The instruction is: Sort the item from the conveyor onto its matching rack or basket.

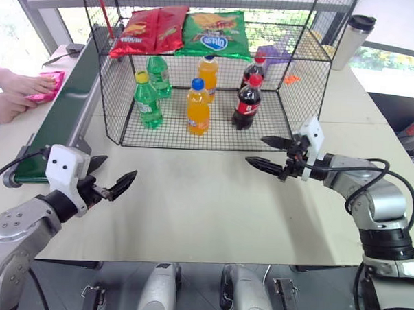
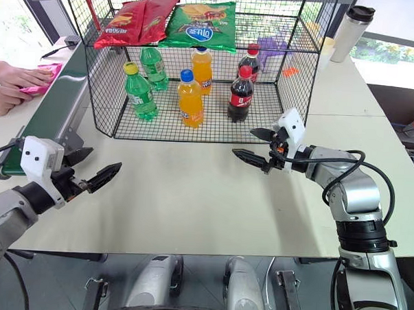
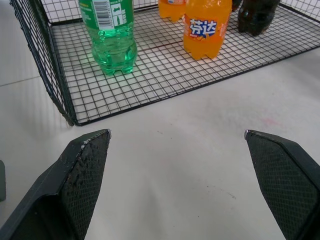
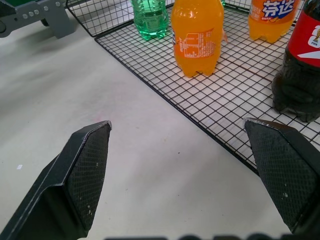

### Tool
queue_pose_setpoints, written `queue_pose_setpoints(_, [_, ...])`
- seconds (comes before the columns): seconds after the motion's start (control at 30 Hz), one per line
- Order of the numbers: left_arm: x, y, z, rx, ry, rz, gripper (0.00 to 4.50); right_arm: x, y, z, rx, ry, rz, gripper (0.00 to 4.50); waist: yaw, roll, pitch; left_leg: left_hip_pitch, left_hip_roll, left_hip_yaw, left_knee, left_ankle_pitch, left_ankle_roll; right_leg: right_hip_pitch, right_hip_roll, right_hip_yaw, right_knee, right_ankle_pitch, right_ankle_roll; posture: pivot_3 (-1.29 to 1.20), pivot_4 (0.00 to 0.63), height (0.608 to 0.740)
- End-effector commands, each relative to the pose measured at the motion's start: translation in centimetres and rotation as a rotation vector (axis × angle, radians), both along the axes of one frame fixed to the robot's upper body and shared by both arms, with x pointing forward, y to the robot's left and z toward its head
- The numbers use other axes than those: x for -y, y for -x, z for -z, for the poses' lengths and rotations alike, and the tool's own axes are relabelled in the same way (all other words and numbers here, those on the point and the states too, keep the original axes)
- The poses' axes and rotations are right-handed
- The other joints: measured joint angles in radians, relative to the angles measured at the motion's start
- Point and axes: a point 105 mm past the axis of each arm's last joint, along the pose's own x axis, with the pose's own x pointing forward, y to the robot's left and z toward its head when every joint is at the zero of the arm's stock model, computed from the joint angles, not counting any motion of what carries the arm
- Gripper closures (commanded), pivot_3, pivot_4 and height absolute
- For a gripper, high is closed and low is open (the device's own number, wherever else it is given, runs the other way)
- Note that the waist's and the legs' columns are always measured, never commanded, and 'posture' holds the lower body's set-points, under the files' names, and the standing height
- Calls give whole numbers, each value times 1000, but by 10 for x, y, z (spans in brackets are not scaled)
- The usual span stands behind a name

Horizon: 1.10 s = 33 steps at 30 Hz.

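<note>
The item, a magenta-pink crisp bag (image 1: 51,84), lies at the left edge of the dark-green conveyor (image 1: 66,111), with a person's hand (image 1: 21,85) resting on it. The black wire rack (image 1: 303,77) stands at the table's far middle, with a red bag (image 1: 149,30) and a green bag (image 1: 214,33) on its upper shelf. My left gripper (image 1: 119,167) hovers open over the table beside the conveyor's near end, holding nothing. My right gripper (image 1: 255,149) hangs open in front of the rack's right corner, also with nothing between its fingers.
Green, orange and cola bottles (image 1: 197,106) stand on the rack's lower floor. A steel tumbler (image 1: 353,41) stands at the far right. Bare white table (image 1: 191,202) lies between my grippers, ending at its near edge.
</note>
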Motion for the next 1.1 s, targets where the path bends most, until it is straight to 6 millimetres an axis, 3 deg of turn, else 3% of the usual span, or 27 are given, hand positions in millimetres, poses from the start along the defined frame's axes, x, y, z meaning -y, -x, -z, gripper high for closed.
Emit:
queue_pose_setpoints(0.03, [3, -1, -6, 37, -5, 13, 0, 0, -1, -14, 61, 0, -2, 134, 0, 0, 0, 0, 0, 0, 0, 0, 0, 0, 0, 0, 0, 0, 0, 0, 150, 740])
queue_pose_setpoints(1.1, [5, -8, -9, 51, -16, 17, 0, -2, -11, -15, 109, -42, 59, 134, 0, 0, 0, 0, 0, 0, 0, 0, 0, 0, 0, 0, 1, 0, 0, 0, 150, 740])
